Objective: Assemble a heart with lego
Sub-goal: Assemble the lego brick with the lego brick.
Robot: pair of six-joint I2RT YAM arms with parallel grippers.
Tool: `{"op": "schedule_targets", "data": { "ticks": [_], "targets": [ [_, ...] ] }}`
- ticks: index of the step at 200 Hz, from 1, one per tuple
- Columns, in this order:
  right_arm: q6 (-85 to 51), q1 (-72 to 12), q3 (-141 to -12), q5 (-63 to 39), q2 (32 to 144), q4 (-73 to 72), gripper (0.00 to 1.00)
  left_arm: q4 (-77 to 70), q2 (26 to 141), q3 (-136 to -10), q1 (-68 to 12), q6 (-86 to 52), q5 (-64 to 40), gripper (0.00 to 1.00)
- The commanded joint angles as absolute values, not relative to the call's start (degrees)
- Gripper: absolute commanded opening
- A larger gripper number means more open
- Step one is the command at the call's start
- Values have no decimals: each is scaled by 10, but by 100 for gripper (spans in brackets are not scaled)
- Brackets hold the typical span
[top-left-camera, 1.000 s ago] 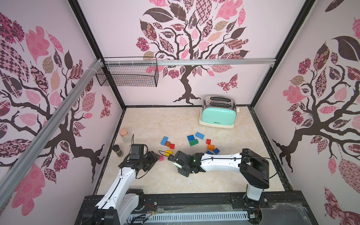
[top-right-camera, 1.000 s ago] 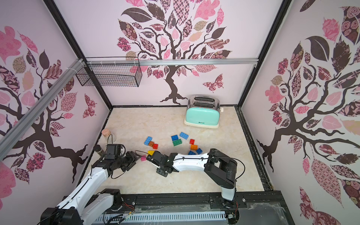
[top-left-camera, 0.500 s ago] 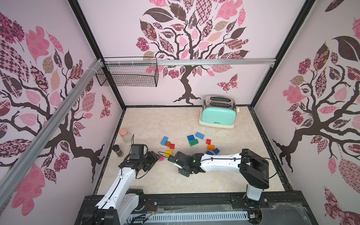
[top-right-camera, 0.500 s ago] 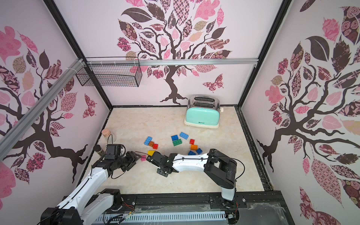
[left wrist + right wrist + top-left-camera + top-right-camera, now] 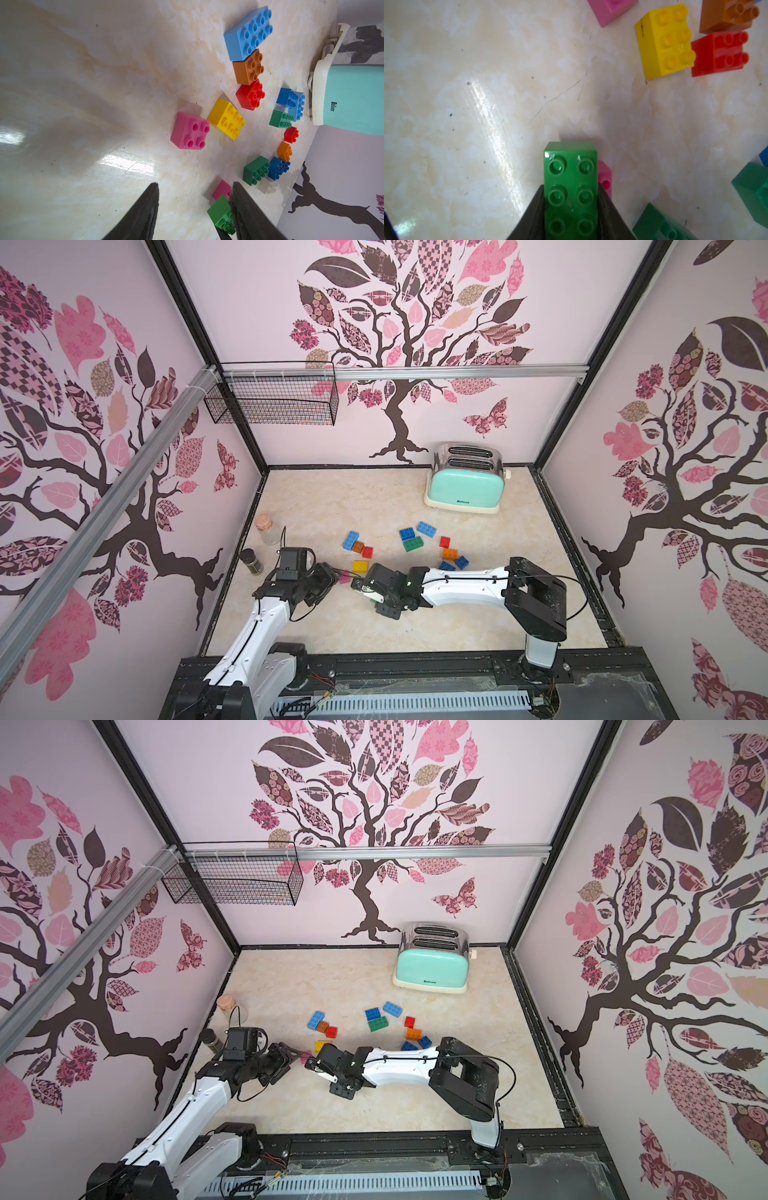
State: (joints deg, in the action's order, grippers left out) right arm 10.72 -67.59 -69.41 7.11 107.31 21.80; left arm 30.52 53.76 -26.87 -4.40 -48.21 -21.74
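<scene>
Loose lego bricks lie on the marble table [image 5: 374, 506]. A pink brick [image 5: 190, 132] and a yellow brick [image 5: 226, 119] sit just ahead of my left gripper [image 5: 194, 187], which is open with nothing between its fingers. My right gripper [image 5: 571, 187] is shut on a green six-stud brick [image 5: 571, 176], held low over the table; the same brick [image 5: 220, 214] shows in the left wrist view. A second pink brick [image 5: 605, 178] lies close beside it. In both top views the two grippers [image 5: 328, 576] [image 5: 311, 1063] face each other with a pink brick [image 5: 345, 580] between them.
A blue brick [image 5: 350, 540], a brown one [image 5: 358, 547] and a red one [image 5: 367, 552] form a row; more blue, green, red and orange bricks [image 5: 413, 544] lie to the right. A mint toaster [image 5: 465, 485] stands at the back. A jar [image 5: 266, 529] and a spice bottle [image 5: 251, 561] stand by the left wall.
</scene>
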Motion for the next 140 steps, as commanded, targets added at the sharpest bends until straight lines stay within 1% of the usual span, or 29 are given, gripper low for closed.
{"op": "schedule_targets", "data": {
  "ticks": [1, 62, 140],
  "targets": [
    [115, -679, -681, 75, 1066, 243, 31, 301, 533, -263, -41, -483, -216, 58],
    [104, -678, -690, 52, 1024, 239, 31, 304, 530, -263, -41, -483, -214, 59],
    [101, -670, -686, 98, 1035, 238, 31, 302, 529, -262, -41, -484, -217, 59]
  ]
}}
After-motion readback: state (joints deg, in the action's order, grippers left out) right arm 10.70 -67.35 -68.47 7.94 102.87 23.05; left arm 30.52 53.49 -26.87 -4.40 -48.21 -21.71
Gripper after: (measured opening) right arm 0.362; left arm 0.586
